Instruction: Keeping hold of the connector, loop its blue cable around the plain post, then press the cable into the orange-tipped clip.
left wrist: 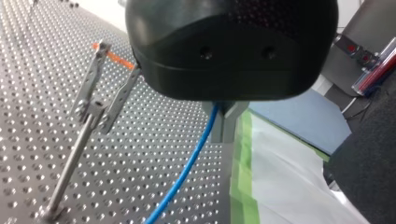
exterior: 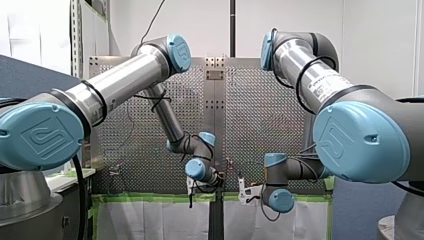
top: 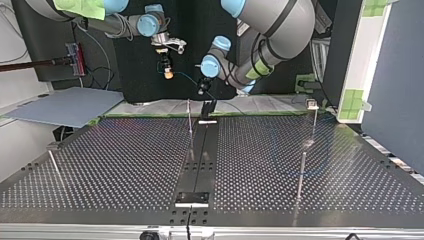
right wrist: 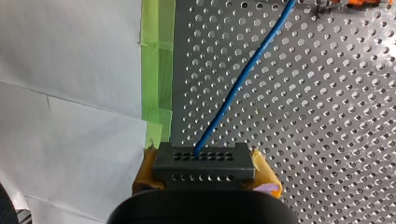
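Note:
My right gripper (right wrist: 204, 176) is shut with its yellow pads (right wrist: 265, 178) on a grey connector block (right wrist: 203, 161). A blue cable (right wrist: 243, 79) leaves the block and runs away over the perforated table. My left gripper (left wrist: 223, 136), black with metal fingers, is shut on that same blue cable (left wrist: 191, 163), which hangs down from between the fingers. Beside it an orange-tipped clip (left wrist: 100, 81) stands on a thin rod. In the top view my right gripper (top: 168, 73) hangs at the far edge of the table, with my left gripper (top: 203, 90) just to its right.
Several thin posts stand on the perforated table (top: 125, 165), one near the far middle (top: 190, 119) and one at the right (top: 301, 175). Green tape (right wrist: 159, 60) and white sheeting (right wrist: 70, 93) border the table's edge. A grey-blue board (top: 65, 106) lies beyond it.

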You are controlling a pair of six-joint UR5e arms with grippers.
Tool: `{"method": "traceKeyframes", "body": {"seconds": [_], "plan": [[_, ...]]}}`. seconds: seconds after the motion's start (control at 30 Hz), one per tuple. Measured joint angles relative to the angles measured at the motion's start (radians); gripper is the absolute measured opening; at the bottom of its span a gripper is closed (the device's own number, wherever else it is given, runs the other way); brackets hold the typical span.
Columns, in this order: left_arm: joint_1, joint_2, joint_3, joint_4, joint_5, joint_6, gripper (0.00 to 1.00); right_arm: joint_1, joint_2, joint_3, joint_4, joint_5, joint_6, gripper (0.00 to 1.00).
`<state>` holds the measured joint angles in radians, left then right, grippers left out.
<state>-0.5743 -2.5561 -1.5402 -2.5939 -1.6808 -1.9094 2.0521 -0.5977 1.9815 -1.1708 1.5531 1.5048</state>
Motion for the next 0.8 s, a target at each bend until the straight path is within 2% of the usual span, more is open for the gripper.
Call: {"method": "traceKeyframes", "body": {"seconds": [0.3, 0.67, 0.8], "plan": [[-0.020, 0.000, -0.031, 0.096, -0.015, 0.074, 0.00, -0.007, 0.000, -0.010, 0.005, 0.006, 0.001, 0.00], [-0.045, 0.000, -0.032, 0.197, -0.106, 0.077, 0.00, -0.014, 0.000, -0.063, 0.032, 0.009, 0.000, 0.00], [-0.051, 0.000, -0.032, 0.236, -0.145, 0.078, 0.00, -0.017, 0.000, -0.085, 0.033, 0.007, -0.006, 0.00]]}}
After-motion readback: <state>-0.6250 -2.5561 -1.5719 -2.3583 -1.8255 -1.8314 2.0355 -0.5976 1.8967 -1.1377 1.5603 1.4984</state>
